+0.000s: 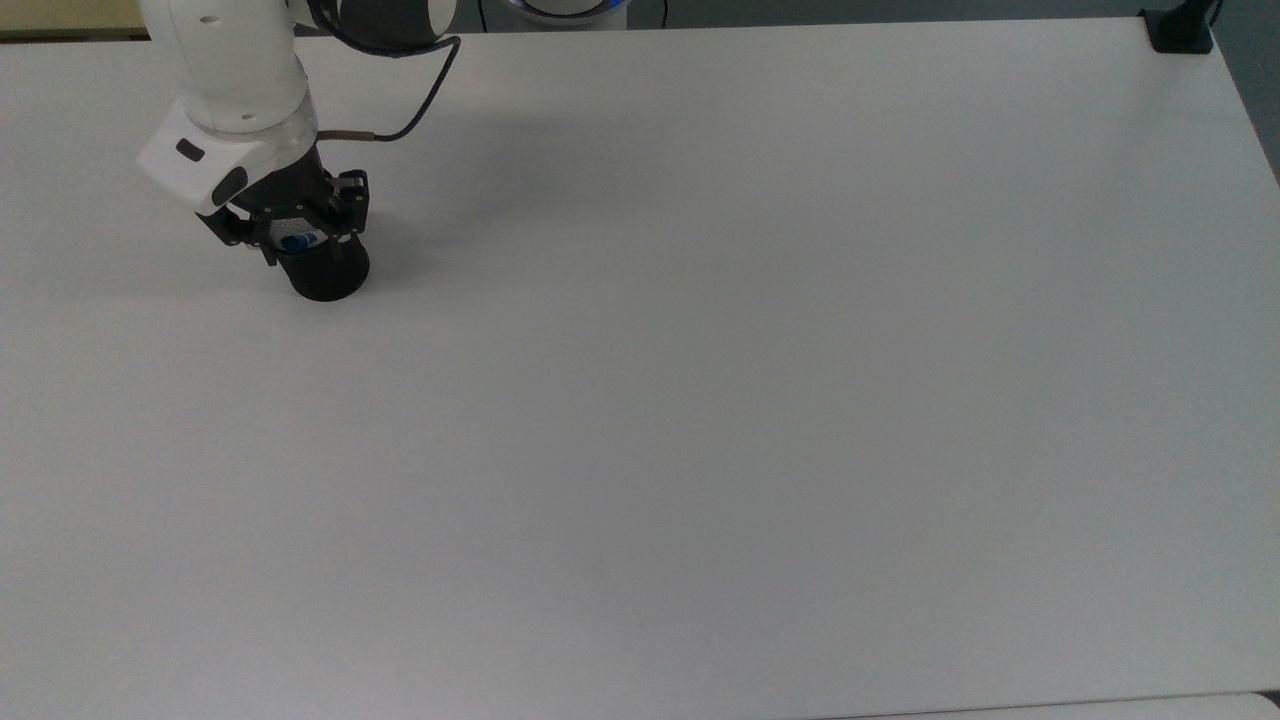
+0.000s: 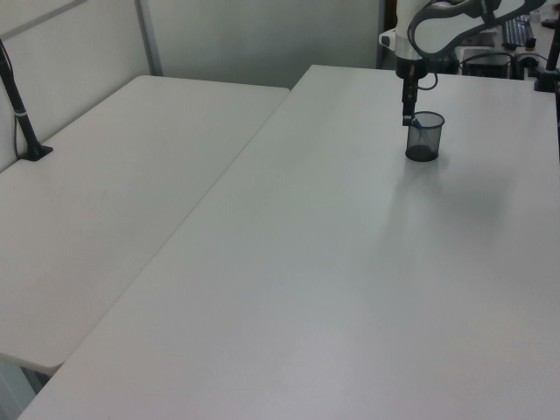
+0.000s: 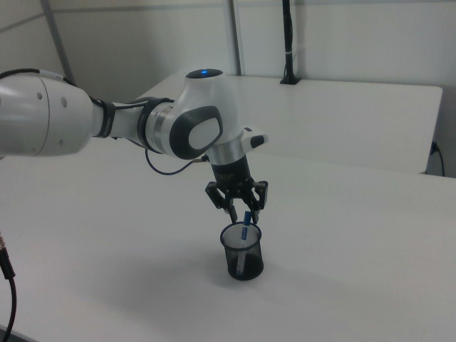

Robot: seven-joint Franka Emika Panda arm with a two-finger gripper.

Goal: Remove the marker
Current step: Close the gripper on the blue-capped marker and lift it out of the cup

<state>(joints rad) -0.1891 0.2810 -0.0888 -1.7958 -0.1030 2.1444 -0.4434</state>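
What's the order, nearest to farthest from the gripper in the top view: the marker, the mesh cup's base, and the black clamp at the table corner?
1. The marker, between the fingers of the gripper.
2. The mesh cup's base, just below it.
3. The black clamp, at the top view's far right corner.
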